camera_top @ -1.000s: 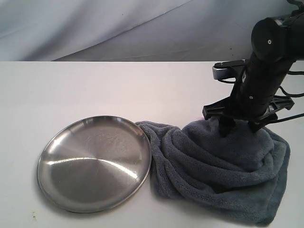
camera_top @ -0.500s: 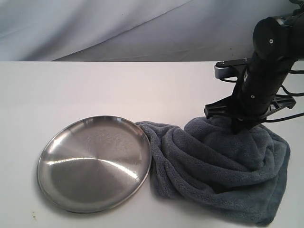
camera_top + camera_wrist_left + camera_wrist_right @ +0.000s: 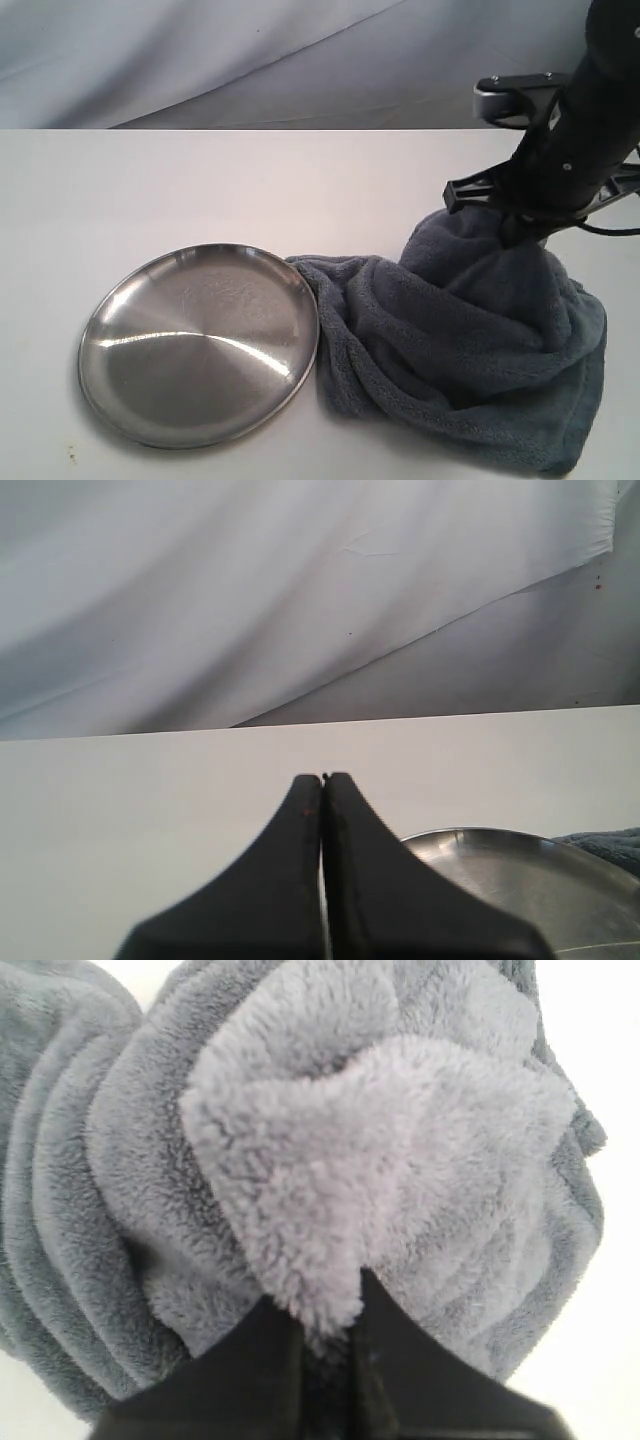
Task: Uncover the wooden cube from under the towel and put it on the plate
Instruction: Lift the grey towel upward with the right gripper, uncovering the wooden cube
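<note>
White tabletop (image 3: 200, 180) under a pale draped backdrop filled the exterior view, where the right gripper (image 3: 518, 232) was clamped tight on a lifted peak of the towel (image 3: 460, 350). The towel lay bunched just beside the plate (image 3: 110, 380) and seemed to touch its rim. We saw no wooden cube anywhere and judged that it lay under the folds. To uncover it well, we reckoned the pinch should rise straight up and then carry away from the plate, peeling the cloth off without dragging the block along. From the left wrist view, the left gripper (image 3: 323, 780) was closed on nothing over bare table, with the plate near. From the right wrist view, the towel looked fluffy, blue-grey and thickly folded, with one tuft squeezed between the black fingers (image 3: 240, 1380).
</note>
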